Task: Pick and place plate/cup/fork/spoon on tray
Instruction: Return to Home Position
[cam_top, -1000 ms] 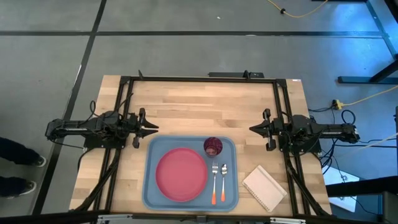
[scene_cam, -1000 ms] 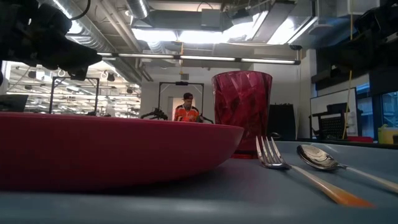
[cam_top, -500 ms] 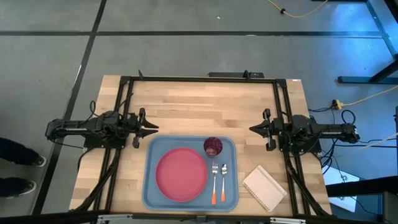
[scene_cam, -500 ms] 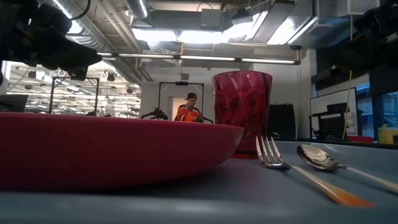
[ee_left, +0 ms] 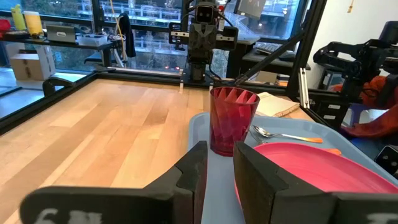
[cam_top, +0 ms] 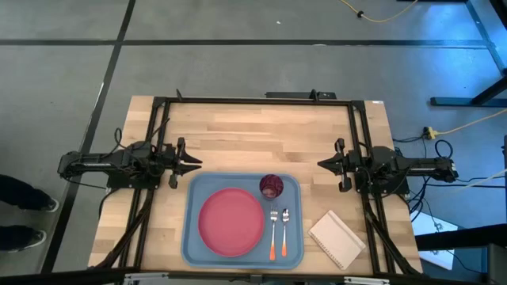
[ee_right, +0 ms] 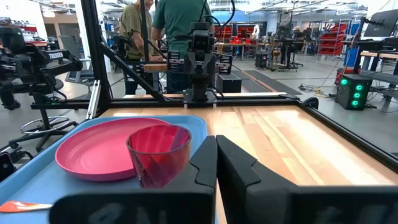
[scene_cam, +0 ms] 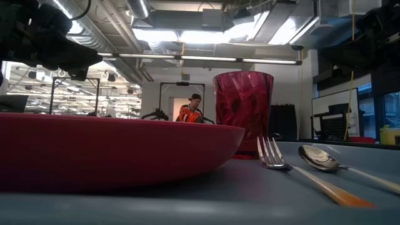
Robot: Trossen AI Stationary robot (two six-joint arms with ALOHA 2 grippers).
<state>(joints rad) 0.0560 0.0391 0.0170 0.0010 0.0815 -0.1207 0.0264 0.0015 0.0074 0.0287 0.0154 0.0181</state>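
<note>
The light blue tray (cam_top: 190,237) lies at the table's near middle. On it rest the pinkish-red plate (cam_top: 230,222), the upright maroon cup (cam_top: 271,187) at its far right corner, the fork (cam_top: 273,233) and, to the fork's right, the spoon (cam_top: 285,228), both with orange handle tips toward the near edge. My left gripper (cam_top: 196,165) hovers left of the tray's far left corner, empty, with a narrow gap between its fingers (ee_left: 219,163). My right gripper (cam_top: 322,164) hovers right of the tray, shut and empty (ee_right: 216,149).
A white notepad (cam_top: 336,239) lies on the table right of the tray. A black frame (cam_top: 253,101) runs along the table's far and side edges. Bare wood lies between the tray and the far edge. People stand beyond the table (ee_right: 177,25).
</note>
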